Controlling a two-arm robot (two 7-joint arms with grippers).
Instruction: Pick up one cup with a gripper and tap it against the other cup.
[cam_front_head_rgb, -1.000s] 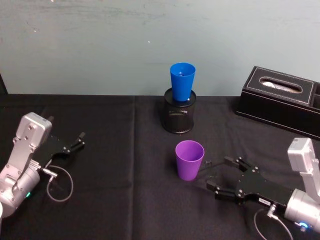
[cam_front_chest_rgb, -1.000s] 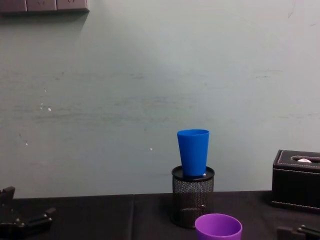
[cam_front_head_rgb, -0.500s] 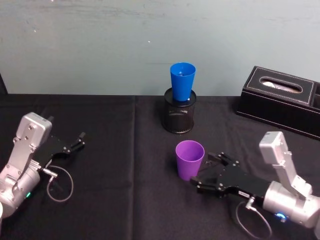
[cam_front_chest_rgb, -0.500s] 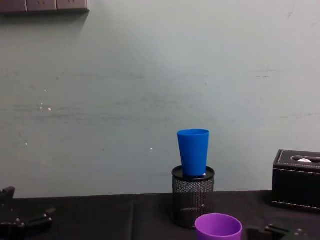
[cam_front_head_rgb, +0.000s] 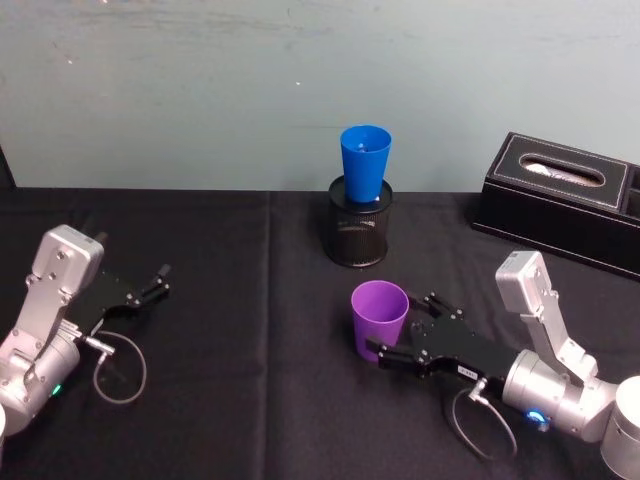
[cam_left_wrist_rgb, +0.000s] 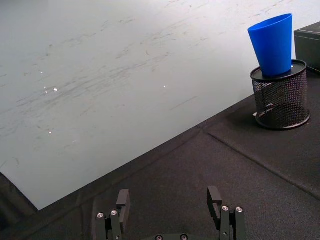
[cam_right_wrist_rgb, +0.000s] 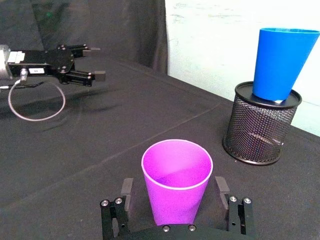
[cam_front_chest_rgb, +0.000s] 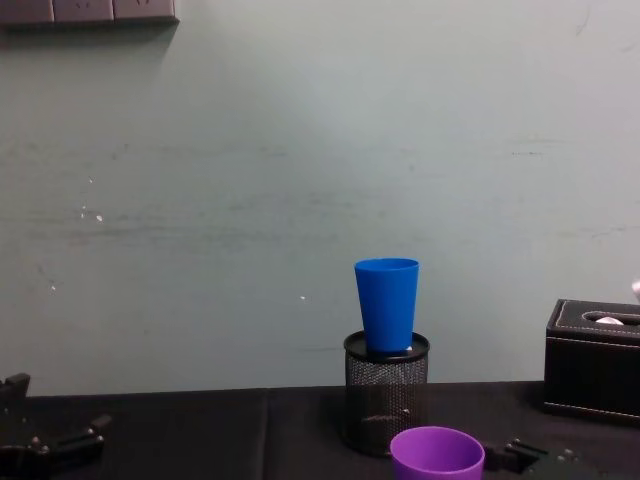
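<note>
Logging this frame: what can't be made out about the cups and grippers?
- Chest view: purple cup below its rim, cut off by the bottom edge.
- Right wrist view: the purple cup's base, hidden behind the body of the right gripper, whose open fingers flank it.
- Head and chest views: blue cup underside, resting on top of the mesh pen holder.
- Chest view: left gripper, parked at the left, mostly cut off by the bottom edge.
</note>
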